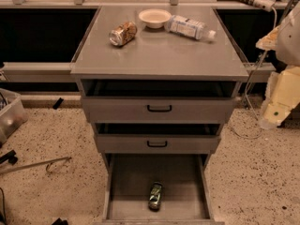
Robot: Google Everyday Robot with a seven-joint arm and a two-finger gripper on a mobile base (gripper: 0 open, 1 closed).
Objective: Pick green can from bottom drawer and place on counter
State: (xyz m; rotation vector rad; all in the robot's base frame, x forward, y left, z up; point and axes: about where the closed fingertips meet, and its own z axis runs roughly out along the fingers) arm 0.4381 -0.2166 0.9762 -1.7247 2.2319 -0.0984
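The green can (155,196) lies on its side on the flat grey floor of the open bottom drawer (136,182), near the drawer's front edge and about midway between its sides. The counter (159,55) is the grey cabinet top above it. My arm shows as cream and white parts at the right edge of the camera view. My gripper (273,117) is at its lower end, right of the cabinet and higher than the counter. It is well above and to the right of the can and touches nothing.
On the counter lie a tan patterned can (123,33), a white bowl (154,18) and a plastic water bottle (190,27). Two upper drawers with black handles (159,108) stand slightly open. A plastic bin (9,114) and a bent metal rod (42,164) are on the floor at left.
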